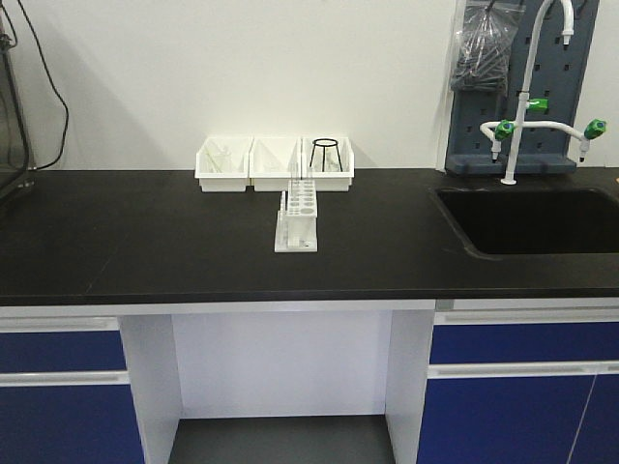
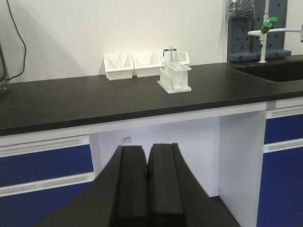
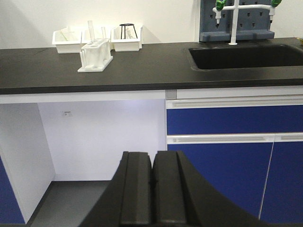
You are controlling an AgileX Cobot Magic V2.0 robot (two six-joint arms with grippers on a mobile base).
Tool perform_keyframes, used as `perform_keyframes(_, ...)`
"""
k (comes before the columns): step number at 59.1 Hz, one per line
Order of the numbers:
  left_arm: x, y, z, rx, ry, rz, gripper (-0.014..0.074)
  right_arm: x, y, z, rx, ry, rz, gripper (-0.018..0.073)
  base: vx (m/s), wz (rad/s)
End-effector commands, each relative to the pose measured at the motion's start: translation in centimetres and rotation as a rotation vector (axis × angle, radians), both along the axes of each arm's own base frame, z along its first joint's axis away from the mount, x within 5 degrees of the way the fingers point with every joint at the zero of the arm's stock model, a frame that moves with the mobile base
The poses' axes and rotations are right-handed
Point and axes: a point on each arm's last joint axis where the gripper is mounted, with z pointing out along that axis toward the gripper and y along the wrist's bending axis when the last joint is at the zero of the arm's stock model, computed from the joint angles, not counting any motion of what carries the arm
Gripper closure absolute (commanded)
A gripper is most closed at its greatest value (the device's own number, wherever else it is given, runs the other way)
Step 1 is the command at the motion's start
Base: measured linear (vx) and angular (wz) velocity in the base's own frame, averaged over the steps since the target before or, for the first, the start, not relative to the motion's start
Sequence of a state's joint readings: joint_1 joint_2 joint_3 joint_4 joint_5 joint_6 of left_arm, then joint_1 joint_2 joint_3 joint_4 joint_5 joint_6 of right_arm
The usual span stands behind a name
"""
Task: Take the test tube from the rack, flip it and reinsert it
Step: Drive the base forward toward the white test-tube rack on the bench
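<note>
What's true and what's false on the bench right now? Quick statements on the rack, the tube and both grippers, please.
1. The small white plastic test-tube rack stands on the black countertop in front of three white plastic bins. True.
2. The rack stands in the sink. False: it is on the countertop, left of the black sink.
3. A clear test tube stands upright in the rack. True.
4. The black left gripper is open. False: its jaws are closed together, holding nothing.
5. The black right gripper holds the tube. False: it is shut and empty, below countertop level.
</note>
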State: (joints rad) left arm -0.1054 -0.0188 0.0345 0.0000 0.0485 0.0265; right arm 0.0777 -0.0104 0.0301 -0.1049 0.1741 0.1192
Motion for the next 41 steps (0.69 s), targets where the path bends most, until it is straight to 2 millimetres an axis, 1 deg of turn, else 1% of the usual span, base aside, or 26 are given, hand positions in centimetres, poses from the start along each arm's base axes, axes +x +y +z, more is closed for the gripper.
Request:
perform_keyframes(1,-0.14,0.01,0.98,-0.012,-0.094,0.000,0.0602,-0.04,0.04,0.70,0.004,-0.090,0.002,0.0570,0.25,-0.03)
perform_keyframes(14,-0.14,0.01,0.98,-0.012,-0.094,0.000,0.0602,-0.04,0.04,0.70,0.004,-0.090,0.002,0.0570,0.31,0.00)
perform_keyframes(41,-0.14,0.01,0.98,-0.012,-0.094,0.000,0.0602,-0.04,0.03,0.67,0.004,-0.087,0.002,0.0570,0.41,0.00)
